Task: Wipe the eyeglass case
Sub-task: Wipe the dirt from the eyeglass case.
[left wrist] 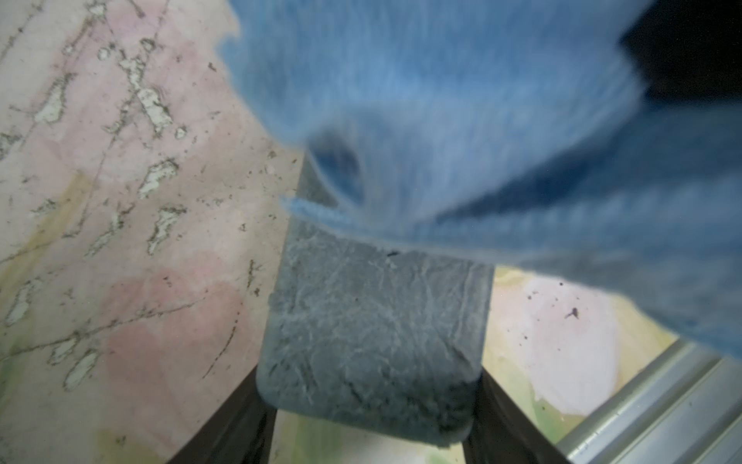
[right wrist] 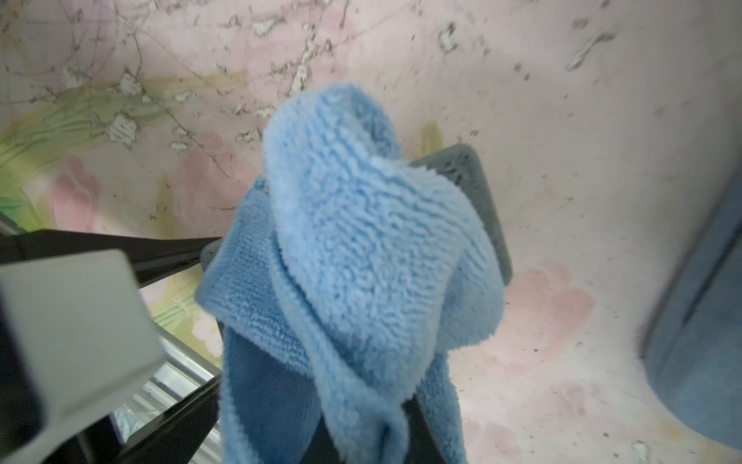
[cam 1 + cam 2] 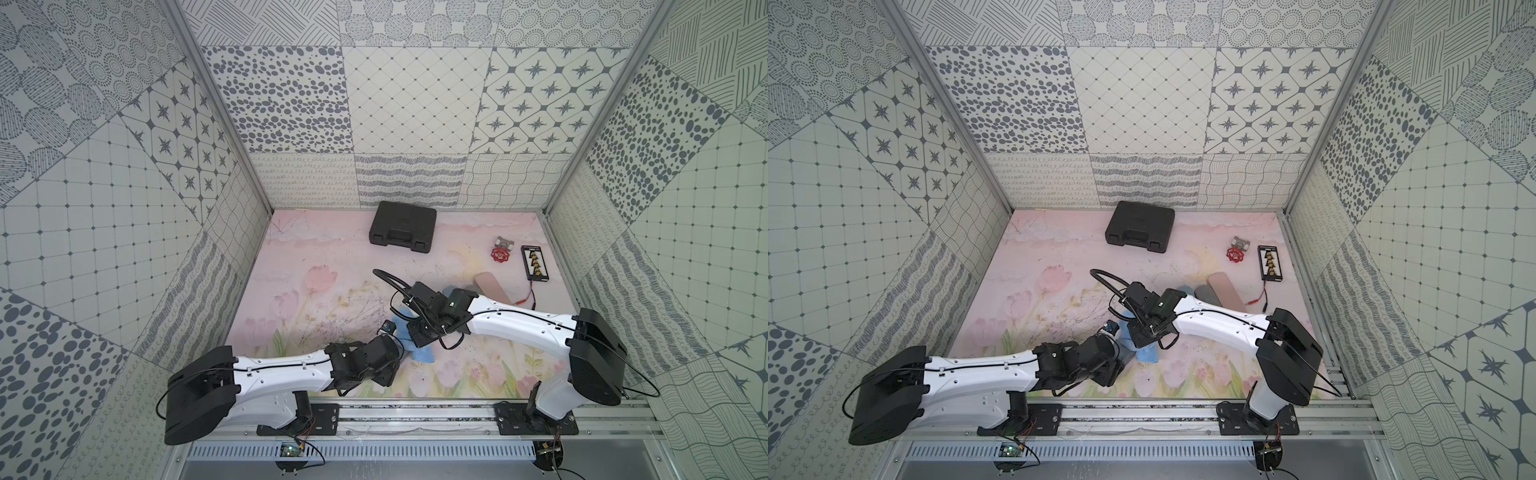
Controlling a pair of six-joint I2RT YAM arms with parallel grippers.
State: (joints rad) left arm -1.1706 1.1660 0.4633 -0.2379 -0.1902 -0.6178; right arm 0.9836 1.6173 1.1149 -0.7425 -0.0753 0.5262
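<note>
I see my left gripper (image 1: 371, 401) pinching the grey case (image 1: 373, 329). Its two dark fingers (image 1: 241, 422) sit against the case's long sides near one end, so the jaws are held apart only by the case's width. The case's worn, scratched top faces the left wrist camera.

My right gripper (image 2: 373, 434) is pressed together on a bunched blue cloth (image 2: 361, 241). The cloth hides the fingertips themselves. From the right wrist, the cloth hangs in front of the case, with one grey corner (image 2: 473, 193) showing past it. From the left wrist, the cloth (image 1: 461, 120) covers the case's far end. It is blurred there, and I cannot tell how firmly it bears on the case.

In both top views the two wrists meet just toward 6 o'clock from the centre of the mat (image 3: 291, 257). The cloth (image 3: 419, 353) spills out below them and the case is hidden under it.

A black toolbox (image 3: 402, 226) sits at 12 o'clock. A red valve (image 3: 498, 253) and a black board (image 3: 535, 262) sit at 2 o'clock. A beige case (image 3: 492, 286) lies at 3 o'clock, and a blue case (image 2: 698, 321) lies near the right arm.
</note>
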